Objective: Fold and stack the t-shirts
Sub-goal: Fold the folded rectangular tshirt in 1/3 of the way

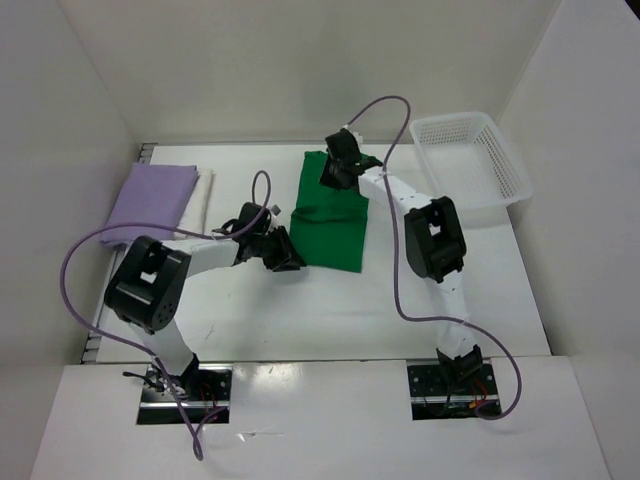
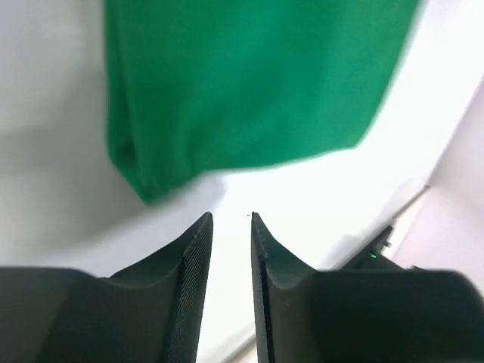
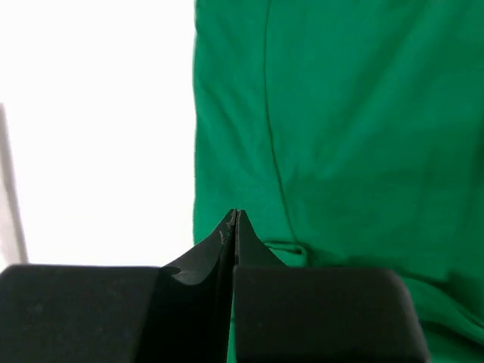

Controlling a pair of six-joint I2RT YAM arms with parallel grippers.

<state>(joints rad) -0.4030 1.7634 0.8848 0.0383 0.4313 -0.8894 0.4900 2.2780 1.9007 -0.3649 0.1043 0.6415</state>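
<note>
The bright green t-shirt (image 1: 330, 215) lies folded flat in the middle of the table. It also shows in the left wrist view (image 2: 249, 83) and the right wrist view (image 3: 348, 128). The lavender t-shirt (image 1: 150, 198) lies folded at the far left on top of the white t-shirt (image 1: 205, 192), of which only an edge shows. My left gripper (image 1: 285, 255) sits just off the green shirt's near-left corner, jaws a narrow gap apart and empty (image 2: 232, 219). My right gripper (image 1: 337, 168) is over the green shirt's far part near its left edge, jaws pressed together (image 3: 234, 214) with no cloth seen between them.
A white plastic lattice basket (image 1: 470, 165) stands at the far right, partly over the table's right edge. White walls close in the table on the left, back and right. Purple cables loop from both arms above the table.
</note>
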